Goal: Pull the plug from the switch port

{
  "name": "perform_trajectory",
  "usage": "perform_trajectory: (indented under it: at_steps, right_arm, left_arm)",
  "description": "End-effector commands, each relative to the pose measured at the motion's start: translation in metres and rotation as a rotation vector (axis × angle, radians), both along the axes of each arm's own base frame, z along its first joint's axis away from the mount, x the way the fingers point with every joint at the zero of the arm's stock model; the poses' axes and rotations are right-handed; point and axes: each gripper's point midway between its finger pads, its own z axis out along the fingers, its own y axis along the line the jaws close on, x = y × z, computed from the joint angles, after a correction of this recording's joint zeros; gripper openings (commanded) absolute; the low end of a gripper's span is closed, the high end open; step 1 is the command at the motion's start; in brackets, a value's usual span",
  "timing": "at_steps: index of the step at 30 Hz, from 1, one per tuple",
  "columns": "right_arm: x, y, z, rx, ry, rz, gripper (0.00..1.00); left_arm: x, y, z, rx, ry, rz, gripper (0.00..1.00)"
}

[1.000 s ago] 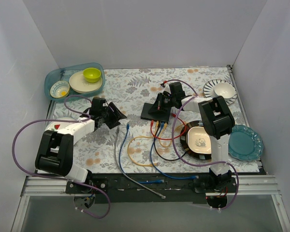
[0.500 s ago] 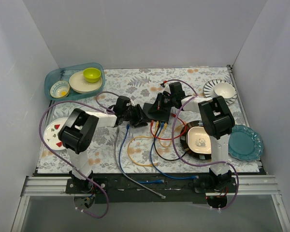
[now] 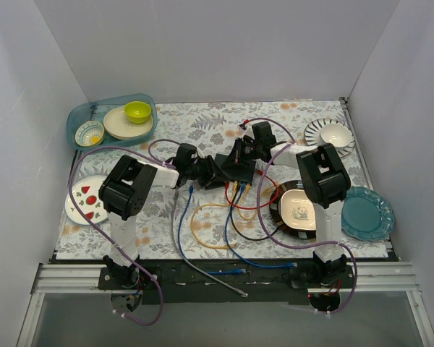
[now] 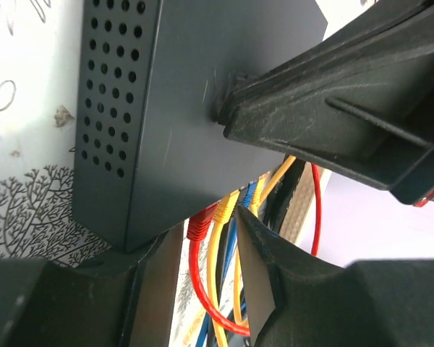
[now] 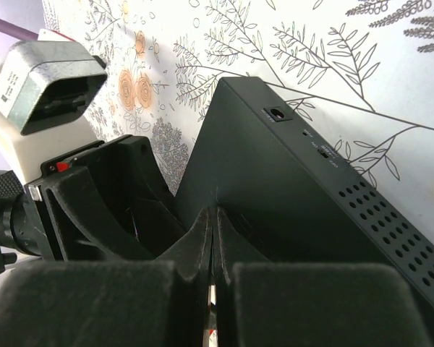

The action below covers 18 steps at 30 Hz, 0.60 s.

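Switch lies flat on the flowered cloth in the top view. The left gripper is at its left end, the right gripper on its top. Red, yellow and blue cables leave its near edge.

From the left wrist, the left gripper is open. Its fingers sit either side of the red plug and yellow plug, both seated in the switch just ahead. Contact cannot be told.

From the right wrist, the right gripper is closed on nothing, tips together on the switch top. The left gripper lies just beyond.
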Motion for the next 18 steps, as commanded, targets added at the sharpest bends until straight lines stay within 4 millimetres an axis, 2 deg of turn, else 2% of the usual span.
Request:
perform_trajectory:
  at_steps: [1, 5, 15, 18]
  right_arm:
    - [-0.032, -0.044, -0.091, -0.297, 0.158, -0.048, 0.01]
    - [-0.033, -0.044, -0.091, -0.296, 0.158, -0.046, 0.01]
    - [-0.036, -0.046, -0.091, -0.299, 0.157, -0.041, 0.01]
    - [-0.037, -0.046, -0.091, -0.299, 0.160, -0.039, 0.01]
  left_arm:
    - [0.004, -0.003, -0.007, -0.002, 0.012, 0.015, 0.34]
    - [0.001, -0.006, -0.013, 0.000, 0.023, 0.017, 0.29]
    - [-0.004, -0.004, -0.021, -0.017, 0.049, 0.055, 0.00]
    - [-0.008, -0.005, -0.019, -0.025, 0.049, 0.044, 0.00]
